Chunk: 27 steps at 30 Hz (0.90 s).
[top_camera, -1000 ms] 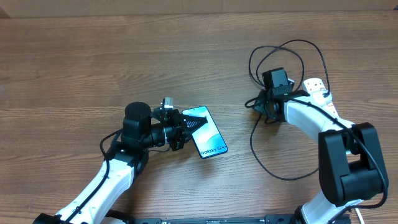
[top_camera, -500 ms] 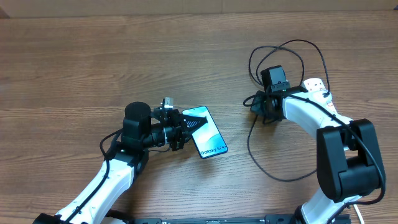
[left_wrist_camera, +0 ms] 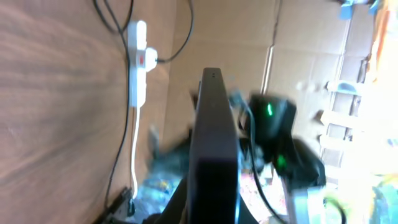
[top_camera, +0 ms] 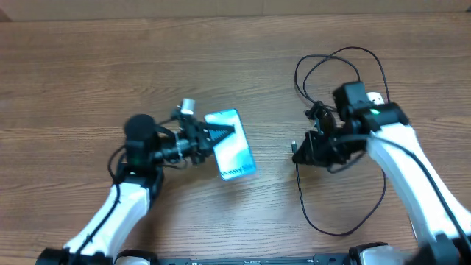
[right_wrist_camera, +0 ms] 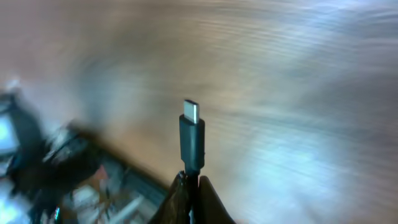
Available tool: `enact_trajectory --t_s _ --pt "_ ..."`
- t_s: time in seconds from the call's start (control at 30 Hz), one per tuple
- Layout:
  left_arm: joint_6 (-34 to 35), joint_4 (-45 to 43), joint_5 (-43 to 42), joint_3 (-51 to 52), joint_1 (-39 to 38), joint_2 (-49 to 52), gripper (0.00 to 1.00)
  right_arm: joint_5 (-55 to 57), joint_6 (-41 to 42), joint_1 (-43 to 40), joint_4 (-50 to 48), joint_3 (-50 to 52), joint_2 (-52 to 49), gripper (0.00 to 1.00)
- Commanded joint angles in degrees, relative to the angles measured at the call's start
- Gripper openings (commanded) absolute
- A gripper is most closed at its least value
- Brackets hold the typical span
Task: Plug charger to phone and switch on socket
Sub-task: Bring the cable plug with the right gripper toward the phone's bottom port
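My left gripper [top_camera: 208, 139] is shut on the phone [top_camera: 231, 154], which has a light blue screen and is lifted off the table and tilted. In the left wrist view the phone [left_wrist_camera: 214, 143] shows edge-on as a dark slab between my fingers [left_wrist_camera: 208, 211]. My right gripper [top_camera: 303, 152] is shut on the charger just behind its connector tip [right_wrist_camera: 191, 112], which points up out of the fingers [right_wrist_camera: 190, 186]. The black charger cable [top_camera: 318, 213] trails in loops on the table. The white socket [left_wrist_camera: 138, 62] with a red switch lies at the far right, mostly hidden under my right arm in the overhead view [top_camera: 375, 97].
The cable [top_camera: 340, 56] also loops behind my right arm. The thick white socket cord [left_wrist_camera: 132, 149] runs along the table edge. Cardboard panels [left_wrist_camera: 236, 31] stand beyond the table. Bare wood [top_camera: 88, 66] lies to the left and between the arms.
My left gripper has lifted the phone and carried it left and back. My right gripper has moved forward and toward the middle with the connector, clear of the socket.
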<state>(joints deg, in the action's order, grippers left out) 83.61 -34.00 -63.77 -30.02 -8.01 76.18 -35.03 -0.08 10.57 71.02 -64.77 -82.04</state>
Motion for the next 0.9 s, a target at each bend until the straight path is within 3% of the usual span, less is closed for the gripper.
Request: enact_trajectory --t_s 0.0,0.1,0.27,0.47,0.87 --pt "-1.33 -5.57 -9.29 -3.17 2.95 3.17 0.04 -15.56 -11.8 0.02 3.08 1.03 4.59 0.04" --pt "-0.04 -11.96 -10.43 -5.29 2.56 5.77 0.04 -25.33 -15.91 0.76 3.48 4.31 7.76 0.04" --pt "0.39 -14.69 -6.71 -8.37 -0.26 7.41 0.04 -30.58 -15.32 3.52 -2.23 9.9 8.26 0.04" --pt "-3.93 -13.92 -3.21 -8.5 -1.07 8.15 0.04 -30.42 -7.19 6.54 -10.54 11.19 8.22 0.04" --pt "-3.63 -13.86 3.91 -8.5 -1.46 11.32 0.04 -30.45 4.9 7.69 -20.85 11.19 8.2 0.04"
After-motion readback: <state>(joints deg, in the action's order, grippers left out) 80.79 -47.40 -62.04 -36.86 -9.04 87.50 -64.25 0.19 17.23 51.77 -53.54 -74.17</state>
